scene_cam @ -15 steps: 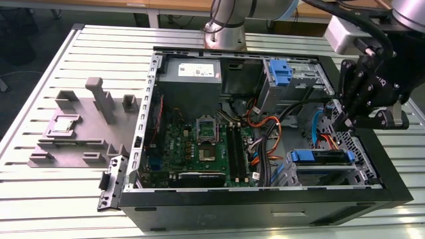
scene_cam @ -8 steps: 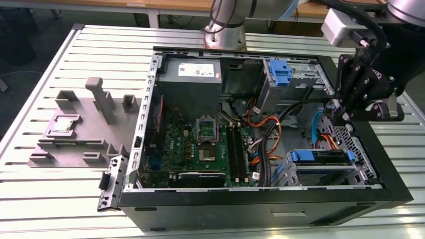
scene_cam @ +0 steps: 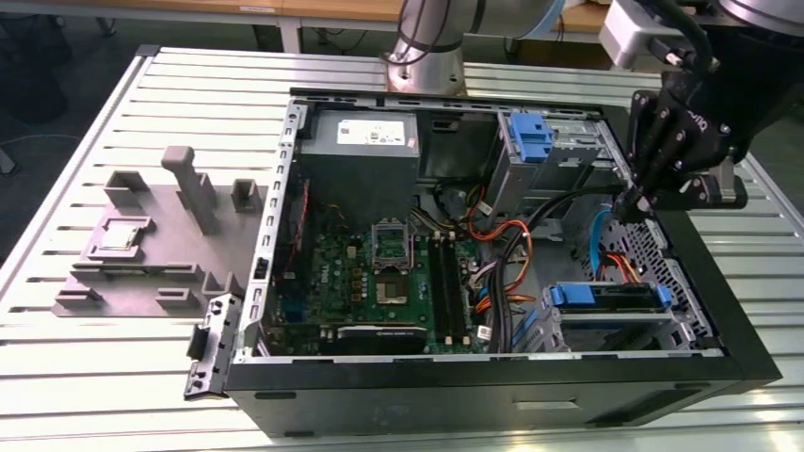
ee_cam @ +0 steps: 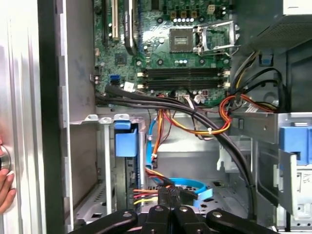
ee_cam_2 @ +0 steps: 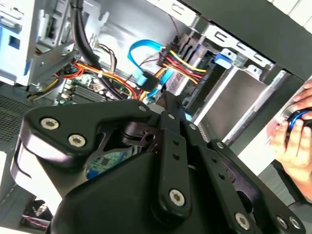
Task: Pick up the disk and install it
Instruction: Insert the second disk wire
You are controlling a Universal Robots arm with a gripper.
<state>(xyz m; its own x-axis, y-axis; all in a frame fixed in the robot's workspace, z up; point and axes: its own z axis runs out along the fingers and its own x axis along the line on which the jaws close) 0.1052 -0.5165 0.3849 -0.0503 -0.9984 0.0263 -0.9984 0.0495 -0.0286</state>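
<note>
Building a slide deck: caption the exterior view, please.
Robot pincer hovering at the open computer case, above the blue-framed disk.

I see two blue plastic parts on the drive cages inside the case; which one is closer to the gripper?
The lower blue carrier, at the case's front corner, directly below the gripper. The other blue bracket lies flat on the drive cage farther back, across a gap from the power supply.

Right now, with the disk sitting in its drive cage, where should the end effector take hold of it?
Probably by the blue carrier tab at the motherboard-side end of the disk, coming down through the open side of the case. Metal cage walls flank its long edges, and cables plug into the long side facing the case interior.
</note>
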